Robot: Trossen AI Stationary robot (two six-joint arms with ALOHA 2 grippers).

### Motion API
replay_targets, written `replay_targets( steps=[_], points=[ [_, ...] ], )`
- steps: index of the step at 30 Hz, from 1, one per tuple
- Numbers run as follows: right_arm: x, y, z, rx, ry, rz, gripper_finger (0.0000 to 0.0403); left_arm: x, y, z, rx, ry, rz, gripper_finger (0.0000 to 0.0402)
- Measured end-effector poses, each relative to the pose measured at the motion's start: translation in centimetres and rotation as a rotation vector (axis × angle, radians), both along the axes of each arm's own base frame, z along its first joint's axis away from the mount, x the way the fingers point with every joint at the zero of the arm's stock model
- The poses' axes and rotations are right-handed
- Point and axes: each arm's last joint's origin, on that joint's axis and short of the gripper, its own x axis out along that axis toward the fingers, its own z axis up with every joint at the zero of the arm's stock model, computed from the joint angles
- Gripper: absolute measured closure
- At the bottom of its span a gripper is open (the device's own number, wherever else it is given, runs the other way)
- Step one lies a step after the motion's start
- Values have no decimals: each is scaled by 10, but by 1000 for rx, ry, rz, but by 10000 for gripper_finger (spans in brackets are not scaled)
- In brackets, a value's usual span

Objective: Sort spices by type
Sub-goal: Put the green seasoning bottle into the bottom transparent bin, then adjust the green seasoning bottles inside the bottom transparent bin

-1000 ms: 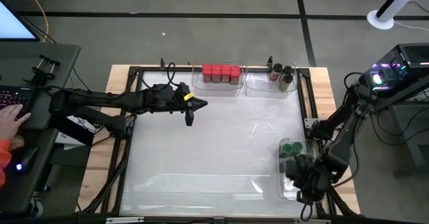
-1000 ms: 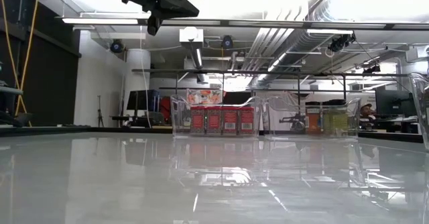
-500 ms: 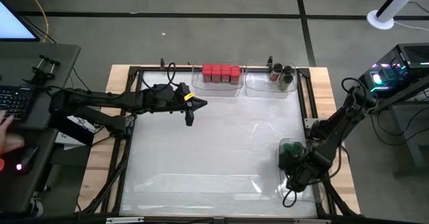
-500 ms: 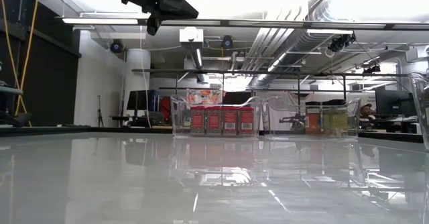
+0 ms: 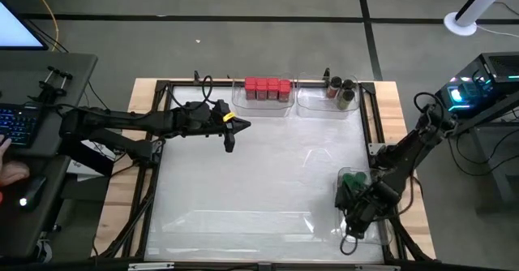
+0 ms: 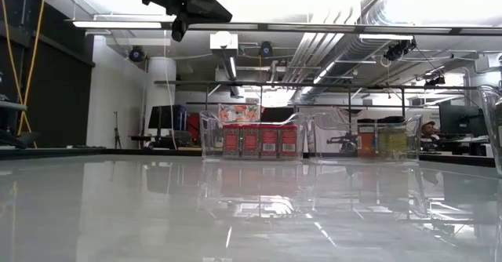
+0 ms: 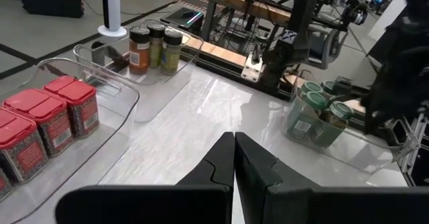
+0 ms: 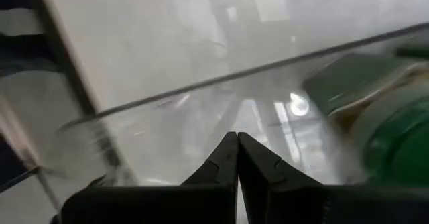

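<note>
Red-capped jars (image 5: 267,88) stand in a row inside a clear bin (image 5: 261,107) at the far edge of the table (image 5: 243,190), and the dark-capped jars (image 5: 341,91) sit in the clear bin (image 5: 324,106) just beside it. Green-capped jars (image 7: 320,110) are grouped in a third clear bin (image 5: 349,232) at the table's right edge. Over that bin hangs the right gripper (image 8: 236,158), fingers pressed together and empty, close to what seems to be a green cap (image 8: 392,127), though the view is blurred. Raised near the red-capped jars, the left gripper (image 7: 234,158) is closed too, holding nothing.
</note>
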Motion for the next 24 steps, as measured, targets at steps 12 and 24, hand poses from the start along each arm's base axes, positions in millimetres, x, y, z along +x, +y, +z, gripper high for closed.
replay_targets(
  steps=[12, 24],
  points=[
    [-42, -2, 37, -60, 33, -407, 402, -1, 2, -3, 31, 35, 3, 402],
    [-66, -51, 77, 37, -117, -479, 403, -2, 6, -3, 21, 37, 18, 401]
  ],
)
